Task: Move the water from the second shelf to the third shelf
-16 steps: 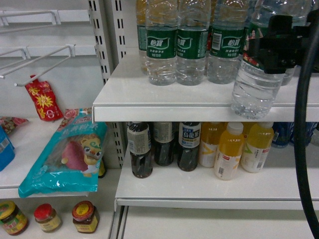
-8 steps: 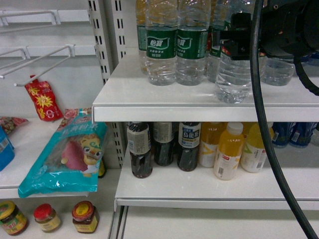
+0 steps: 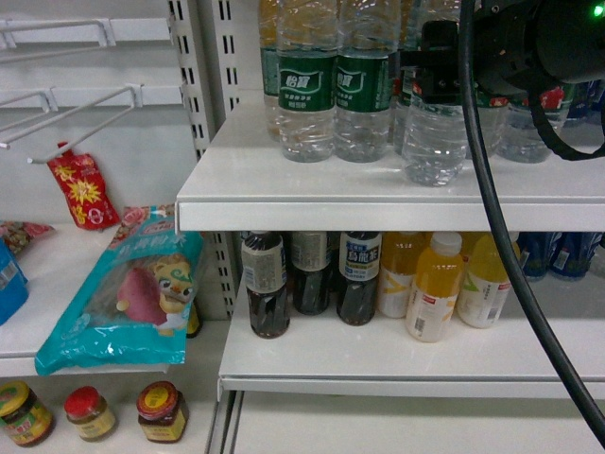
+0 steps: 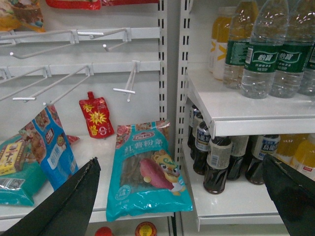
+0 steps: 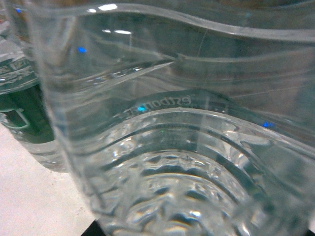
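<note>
The clear, ribbed plastic water bottle [image 3: 437,128] is clamped at its label by the right tool [image 3: 437,71], base on the smooth white shelf [image 3: 284,194]. The left tool's [image 4: 182,196] dark fingers [image 4: 69,206] are spread wide, empty.

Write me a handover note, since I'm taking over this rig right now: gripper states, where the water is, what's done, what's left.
Right gripper: shut on the water bottle, holding it upright at the upper shelf, beside the row of green-label bottles. Whether its base rests on the shelf cannot be told.
Left gripper: open, empty, facing the shelves.
Done: bottle grasped and brought to the shelf.
Left: probably settle the bottle, release, and retract the right arm.
</note>
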Tool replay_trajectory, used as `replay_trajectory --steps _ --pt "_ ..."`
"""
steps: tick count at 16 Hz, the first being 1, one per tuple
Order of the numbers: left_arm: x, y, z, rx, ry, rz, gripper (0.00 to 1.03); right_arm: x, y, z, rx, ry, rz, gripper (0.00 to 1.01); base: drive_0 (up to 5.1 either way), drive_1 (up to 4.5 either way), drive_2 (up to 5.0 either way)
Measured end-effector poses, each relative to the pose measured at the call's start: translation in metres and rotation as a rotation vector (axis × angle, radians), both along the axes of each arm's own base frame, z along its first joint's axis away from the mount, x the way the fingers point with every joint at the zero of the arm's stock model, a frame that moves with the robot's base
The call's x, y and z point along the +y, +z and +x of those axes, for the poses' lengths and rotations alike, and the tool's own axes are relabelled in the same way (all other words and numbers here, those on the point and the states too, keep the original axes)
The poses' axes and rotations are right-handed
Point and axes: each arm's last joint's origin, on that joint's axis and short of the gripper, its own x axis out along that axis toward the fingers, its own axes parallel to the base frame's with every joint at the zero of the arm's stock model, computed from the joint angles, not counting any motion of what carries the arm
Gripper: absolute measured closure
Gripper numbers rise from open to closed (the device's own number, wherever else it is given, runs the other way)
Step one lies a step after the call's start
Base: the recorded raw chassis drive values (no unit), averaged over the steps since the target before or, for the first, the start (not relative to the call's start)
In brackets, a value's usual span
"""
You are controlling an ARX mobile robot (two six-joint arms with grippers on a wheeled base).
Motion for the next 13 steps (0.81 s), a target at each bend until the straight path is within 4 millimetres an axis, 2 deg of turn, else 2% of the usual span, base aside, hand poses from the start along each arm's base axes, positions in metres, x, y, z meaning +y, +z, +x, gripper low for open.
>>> replay_trajectory --steps 8,9,13 --pt "0.0 0.0 0.0 0.0 0.0 0.0 0.05 -0.0044 -0.0006 0.003 0.004 -0.025 0.004 0.61 0.0 0.0 0.0" --pt "0.0 0.0 0.0 0.0 0.0 0.0 0.05 -0.0044 -0.0009 0.0029 0.008 -0.026 0.006 0.56 0.0 0.0 0.0" --pt "0.0 0.0 0.0 0.0 0.0 0.0 0.05 -0.0042 0.0046 0.0048 -0.019 -0.024 0.017 0.1 0.0 0.0 0.0"
